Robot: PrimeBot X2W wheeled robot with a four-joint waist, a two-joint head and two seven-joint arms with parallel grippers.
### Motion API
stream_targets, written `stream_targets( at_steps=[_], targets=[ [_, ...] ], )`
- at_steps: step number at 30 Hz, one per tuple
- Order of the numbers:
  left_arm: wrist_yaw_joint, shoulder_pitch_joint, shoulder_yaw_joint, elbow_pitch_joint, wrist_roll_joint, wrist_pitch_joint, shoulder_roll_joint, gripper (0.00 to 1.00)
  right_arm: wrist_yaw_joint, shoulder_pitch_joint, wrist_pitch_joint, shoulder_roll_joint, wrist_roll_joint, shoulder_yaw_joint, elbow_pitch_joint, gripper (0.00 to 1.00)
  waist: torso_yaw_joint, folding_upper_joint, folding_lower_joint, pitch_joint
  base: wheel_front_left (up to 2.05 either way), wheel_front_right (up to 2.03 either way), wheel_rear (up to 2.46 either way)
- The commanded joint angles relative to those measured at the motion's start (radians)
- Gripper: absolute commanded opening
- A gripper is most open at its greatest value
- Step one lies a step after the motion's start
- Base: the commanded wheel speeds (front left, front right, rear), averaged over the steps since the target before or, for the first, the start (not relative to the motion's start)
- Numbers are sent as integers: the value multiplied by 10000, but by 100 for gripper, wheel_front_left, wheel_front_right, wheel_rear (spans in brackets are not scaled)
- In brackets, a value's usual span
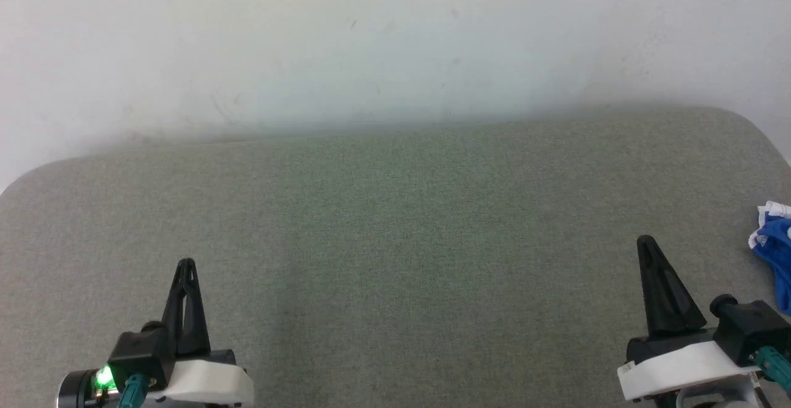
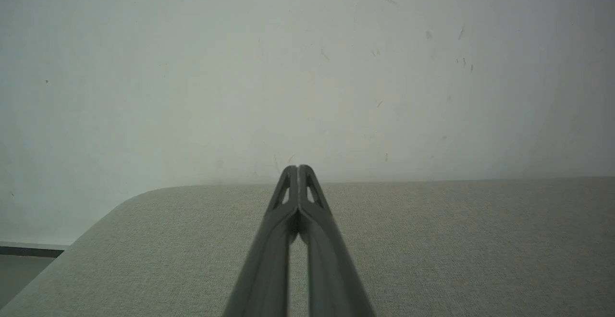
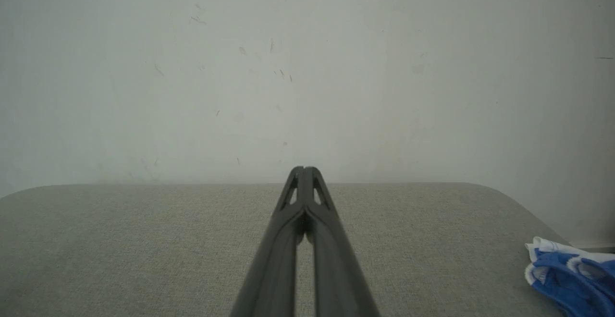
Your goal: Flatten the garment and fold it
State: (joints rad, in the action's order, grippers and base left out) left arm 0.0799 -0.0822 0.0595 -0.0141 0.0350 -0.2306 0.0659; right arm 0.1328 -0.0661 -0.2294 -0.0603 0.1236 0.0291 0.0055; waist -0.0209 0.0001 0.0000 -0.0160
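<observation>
The garment (image 1: 775,253), bright blue with white trim, lies crumpled at the far right edge of the head view on the grey-green fabric surface (image 1: 395,241). It shows again in the right wrist view as the garment (image 3: 569,278), low at the right. My right gripper (image 1: 646,242) is shut and empty, a short way left of the garment and apart from it. Far from it at the lower left, my left gripper (image 1: 186,264) is shut with nothing in it. The left gripper (image 2: 298,168) and the right gripper (image 3: 303,169) show their fingertips pressed together.
A pale wall (image 1: 395,43) rises right behind the surface's far edge. The surface has rounded far corners (image 1: 25,179) at left and right. A strip of floor (image 2: 19,271) shows beyond the left corner.
</observation>
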Motion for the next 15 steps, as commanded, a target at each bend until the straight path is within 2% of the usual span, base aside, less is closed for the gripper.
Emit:
stream_targets(
  at_steps=[1,15],
  targets=[
    [-72,75,-31,17,-41,63,-17,0,-3,76,48,14,-85,-15,-10,0,4,-1,0,3,0,0,0],
    [-158,164,-97,32,-78,328,-34,0,-5,145,314,24,-221,-48,-15,0,28,-1,0,21,0,0,0]
  ],
)
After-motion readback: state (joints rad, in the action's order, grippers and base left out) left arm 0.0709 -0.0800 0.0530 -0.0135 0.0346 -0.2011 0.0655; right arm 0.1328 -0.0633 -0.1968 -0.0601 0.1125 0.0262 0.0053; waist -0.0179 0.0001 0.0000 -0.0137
